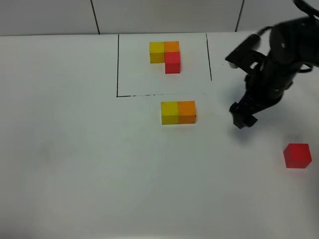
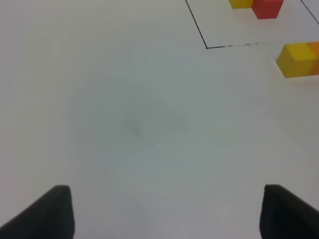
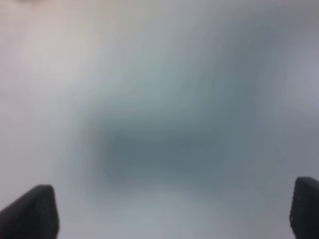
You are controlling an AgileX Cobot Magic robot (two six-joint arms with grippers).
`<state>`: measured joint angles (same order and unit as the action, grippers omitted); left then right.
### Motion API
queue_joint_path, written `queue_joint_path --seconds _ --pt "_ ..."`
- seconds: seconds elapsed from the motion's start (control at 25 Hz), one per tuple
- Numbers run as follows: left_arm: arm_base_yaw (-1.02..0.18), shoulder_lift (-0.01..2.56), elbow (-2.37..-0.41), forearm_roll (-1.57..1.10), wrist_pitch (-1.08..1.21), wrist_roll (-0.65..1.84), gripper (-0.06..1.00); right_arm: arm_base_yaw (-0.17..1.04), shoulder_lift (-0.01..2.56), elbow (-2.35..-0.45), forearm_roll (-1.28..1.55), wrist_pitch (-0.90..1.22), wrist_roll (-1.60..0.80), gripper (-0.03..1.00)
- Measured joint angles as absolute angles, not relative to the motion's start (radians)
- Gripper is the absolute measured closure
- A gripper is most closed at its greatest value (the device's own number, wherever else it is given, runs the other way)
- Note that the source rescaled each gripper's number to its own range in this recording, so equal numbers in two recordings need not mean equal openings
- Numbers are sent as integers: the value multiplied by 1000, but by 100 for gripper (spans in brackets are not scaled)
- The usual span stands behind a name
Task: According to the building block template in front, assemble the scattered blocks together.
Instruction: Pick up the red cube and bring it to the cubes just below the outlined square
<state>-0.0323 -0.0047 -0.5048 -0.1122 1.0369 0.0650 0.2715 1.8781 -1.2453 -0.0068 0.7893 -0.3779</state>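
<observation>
Over the left side of the desk [image 1: 60, 149], the left gripper [image 2: 167, 214] is hovering with its jaws spread wide and nothing between them (it is not showing in the high view at all), facing bare surface with the blocks beyond. Toward the middle, the building block template [image 1: 164, 52] is sitting inside the black outlined box [image 1: 118, 64], yellow and orange in a row with red below the orange. Just outside the box's near line, the yellow block [image 1: 170, 113] and the orange block [image 1: 187, 111] are sitting side by side and touching, yellow on the left as in the template, so the row is looking done. Further right, the right gripper [image 1: 242, 115] is hanging over bare desk, apart from the orange block, its jaws standing wide and carrying nothing; its wrist view is showing only blurred surface. At the far right, the red block [image 1: 297, 155] is lying alone, well apart from the pair. Judging from this, the step in hand is fetching that red block. The next move is calling for the right gripper to swing out over it, straddle two opposite faces, close, and then set it flush under the orange block without nudging the pair.
</observation>
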Motion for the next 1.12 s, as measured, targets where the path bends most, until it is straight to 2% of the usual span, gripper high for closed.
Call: queue_joint_path --seconds 0.16,0.36,0.68,1.12 --pt "-32 -5 -505 -112 1037 65 15 201 1681 -990 -42 679 -106 -3" --pt "-32 -5 -505 -112 1037 65 15 124 1582 -820 -56 650 72 -3" --pt "-32 -5 -505 -112 1037 65 15 76 1585 -731 0 561 93 1" --pt "-32 -5 -505 -112 1037 65 15 68 1740 -722 0 435 93 9"
